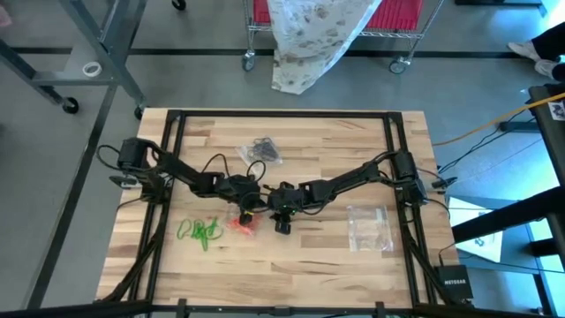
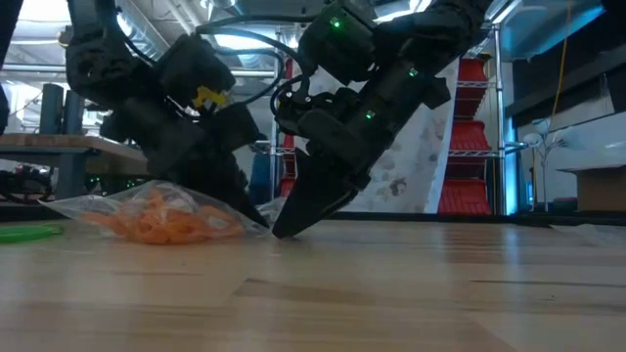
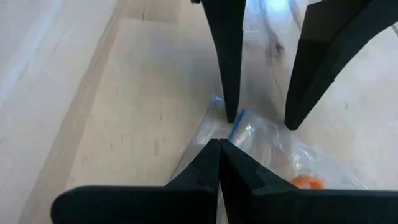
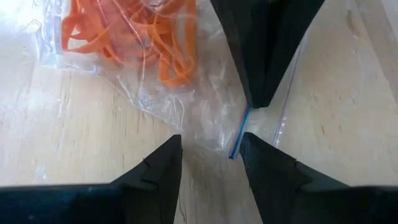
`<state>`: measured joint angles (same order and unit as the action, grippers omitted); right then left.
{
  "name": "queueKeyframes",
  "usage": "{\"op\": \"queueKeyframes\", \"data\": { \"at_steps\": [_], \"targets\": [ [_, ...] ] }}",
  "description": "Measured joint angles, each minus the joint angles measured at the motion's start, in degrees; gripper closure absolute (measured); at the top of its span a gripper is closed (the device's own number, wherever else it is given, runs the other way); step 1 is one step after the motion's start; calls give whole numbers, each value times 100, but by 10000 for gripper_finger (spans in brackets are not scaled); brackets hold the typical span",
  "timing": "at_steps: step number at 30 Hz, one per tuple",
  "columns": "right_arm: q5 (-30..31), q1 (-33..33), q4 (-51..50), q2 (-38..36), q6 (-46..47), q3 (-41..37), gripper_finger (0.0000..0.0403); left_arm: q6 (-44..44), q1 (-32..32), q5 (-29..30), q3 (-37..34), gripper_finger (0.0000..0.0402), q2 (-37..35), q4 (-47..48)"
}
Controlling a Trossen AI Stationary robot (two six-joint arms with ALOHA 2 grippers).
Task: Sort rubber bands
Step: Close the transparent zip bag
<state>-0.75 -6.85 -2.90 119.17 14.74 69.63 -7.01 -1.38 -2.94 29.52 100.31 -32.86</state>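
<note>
Mostly hidden by both arms, the bag (image 4: 205, 118) mouth sits between parted right fingers (image 4: 155, 174), left fingers (image 3: 211, 168) pinched together.

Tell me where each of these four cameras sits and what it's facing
High: overhead, looking down on the table and both arms.
Low: tabletop level, facing the room; both arms reach down.
Left wrist: past the shut left gripper at the bag.
Right wrist: past the open right gripper.
Shared: both wrist views show the bag's blue seal and orange rubber bands.
</note>
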Motion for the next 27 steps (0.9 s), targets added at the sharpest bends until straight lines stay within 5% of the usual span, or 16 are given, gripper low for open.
{"op": "queueKeyframes", "data": {
  "at_steps": [27],
  "targets": [
    [-252,4,-213,-102,79,3,240,152,8,35,35,400,247,341]
  ]
}}
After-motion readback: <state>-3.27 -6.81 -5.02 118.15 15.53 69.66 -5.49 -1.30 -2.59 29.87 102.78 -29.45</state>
